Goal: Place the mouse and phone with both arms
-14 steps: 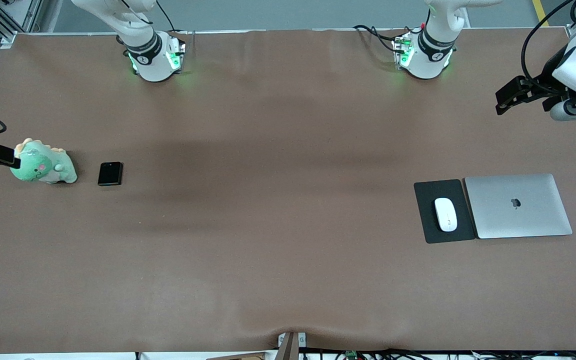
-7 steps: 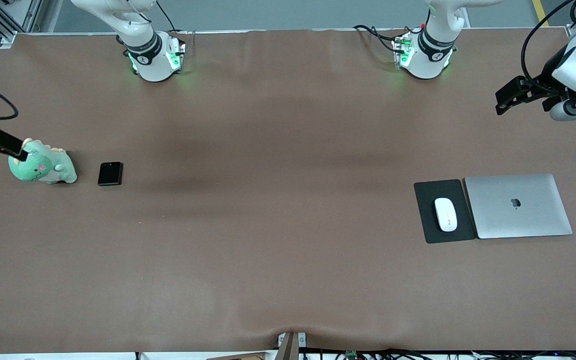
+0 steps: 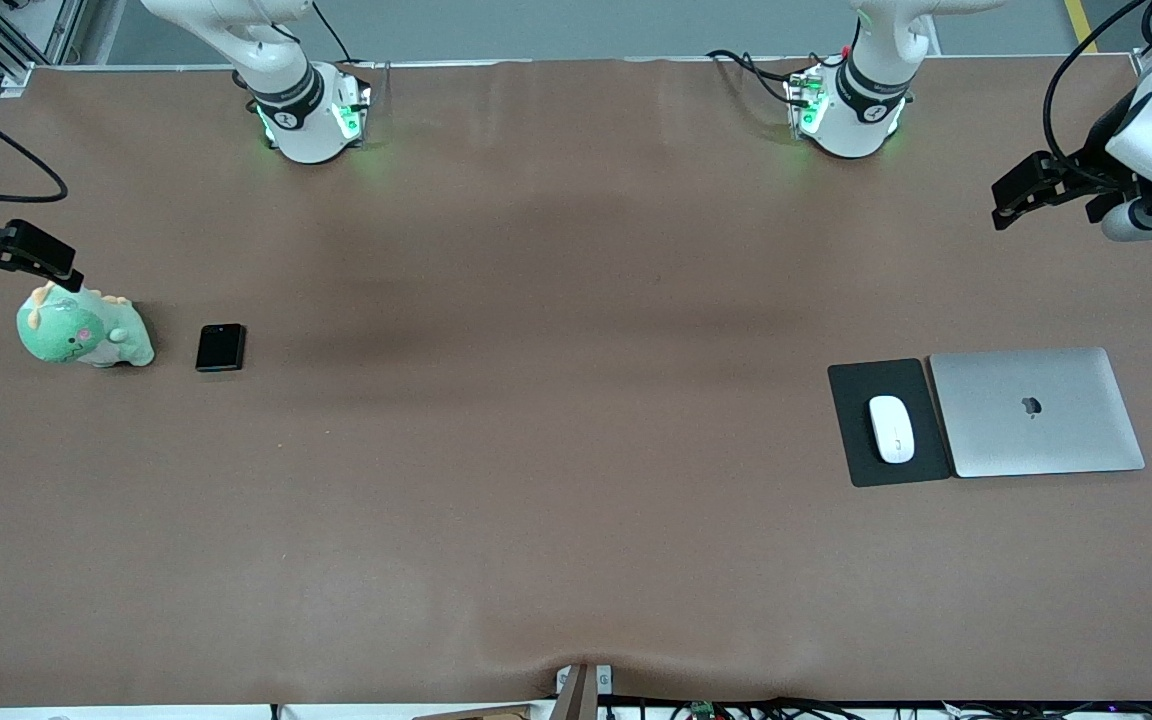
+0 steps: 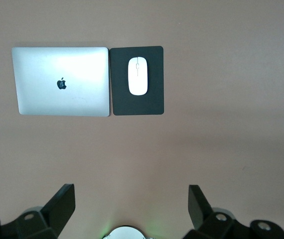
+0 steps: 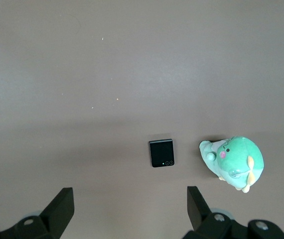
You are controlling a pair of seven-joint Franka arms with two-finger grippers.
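Note:
The white mouse [image 3: 891,428] lies on a dark grey pad [image 3: 848,450] toward the left arm's end of the table. It also shows in the left wrist view [image 4: 138,76]. The black folded phone [image 3: 220,347] lies flat toward the right arm's end, beside a green plush dinosaur [image 3: 84,335]. It also shows in the right wrist view [image 5: 162,153]. My left gripper [image 3: 1018,195] [image 4: 132,204] is open and empty, high over the table's end. My right gripper [image 3: 48,260] [image 5: 129,206] is open and empty, up over the table just by the plush.
A closed silver laptop [image 3: 1036,412] lies against the pad, on the side away from the table's middle. The two green-lit arm bases [image 3: 311,115] [image 3: 846,110] stand along the table's edge farthest from the front camera. Brown cloth covers the table.
My right gripper has drawn away from the plush dinosaur's head, which it overlapped before. The left arm, mouse and phone have not moved.

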